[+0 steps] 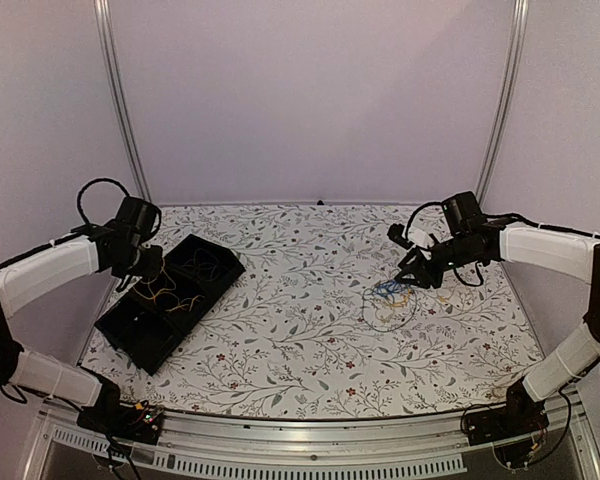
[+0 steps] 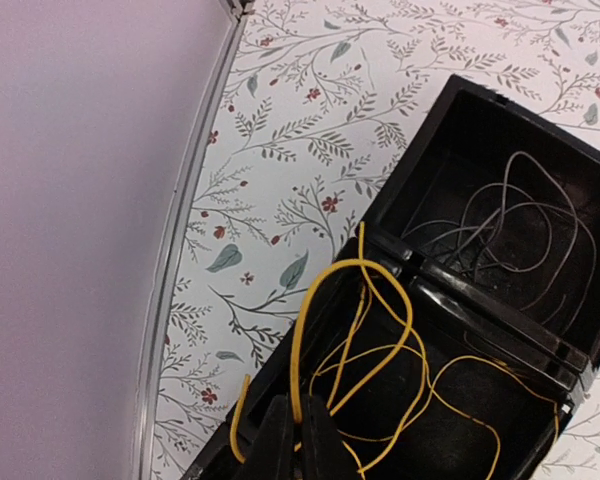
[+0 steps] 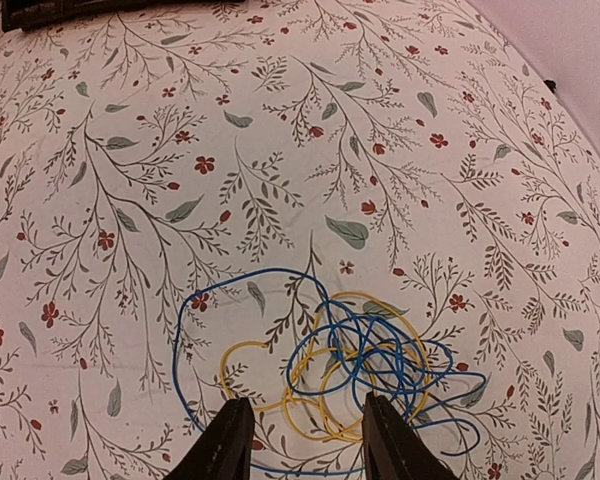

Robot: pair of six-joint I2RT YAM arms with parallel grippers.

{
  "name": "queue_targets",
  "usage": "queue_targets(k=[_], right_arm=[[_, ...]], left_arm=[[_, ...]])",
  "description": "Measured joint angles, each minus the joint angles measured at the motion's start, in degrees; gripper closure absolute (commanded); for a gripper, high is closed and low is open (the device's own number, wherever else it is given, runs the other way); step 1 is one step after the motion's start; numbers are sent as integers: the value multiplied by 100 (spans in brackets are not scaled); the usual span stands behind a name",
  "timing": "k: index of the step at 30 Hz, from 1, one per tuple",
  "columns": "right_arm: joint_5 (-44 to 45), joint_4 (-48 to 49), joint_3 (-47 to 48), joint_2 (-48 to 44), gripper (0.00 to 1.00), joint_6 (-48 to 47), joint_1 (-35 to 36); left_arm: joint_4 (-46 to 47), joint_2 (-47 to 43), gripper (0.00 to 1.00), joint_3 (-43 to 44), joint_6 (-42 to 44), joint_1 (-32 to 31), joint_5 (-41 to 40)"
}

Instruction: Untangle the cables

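A tangle of thin blue and yellow cables (image 3: 380, 360) lies on the floral table, also in the top view (image 1: 390, 293), with dark loops trailing toward the front. My right gripper (image 3: 305, 440) is open, its fingers well above the near side of that tangle. My left gripper (image 2: 298, 440) is shut on a yellow cable (image 2: 360, 330) whose loops hang into the middle compartment of a black tray (image 2: 480, 300). Thin dark wires (image 2: 510, 230) lie in the tray's far compartment. In the top view my left gripper (image 1: 148, 268) is over the tray (image 1: 170, 300).
The black tray has three compartments and lies diagonally at the table's left. A metal rail (image 2: 185, 220) and the left wall run close beside it. The table's front edge (image 1: 310, 415) carries an aluminium rail.
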Motion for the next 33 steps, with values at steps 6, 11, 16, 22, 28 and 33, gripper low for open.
queue_targets(k=[6, 11, 16, 22, 28, 33], right_arm=[[2, -37, 0, 13, 58, -17, 0], [7, -79, 7, 39, 58, -33, 0], [35, -162, 11, 136, 57, -52, 0], [59, -234, 11, 153, 57, -85, 0], [87, -275, 74, 289, 57, -129, 2], [92, -341, 87, 378, 57, -149, 7]], left_arm=[[402, 686, 100, -155, -151, 11, 470], [675, 946, 100, -181, -308, 79, 918], [756, 1123, 100, -221, -479, 181, 1244], [553, 577, 100, -546, -798, 286, 1351], [407, -542, 100, -619, -1003, 299, 1287], [212, -118, 100, -612, -1025, 411, 1305]])
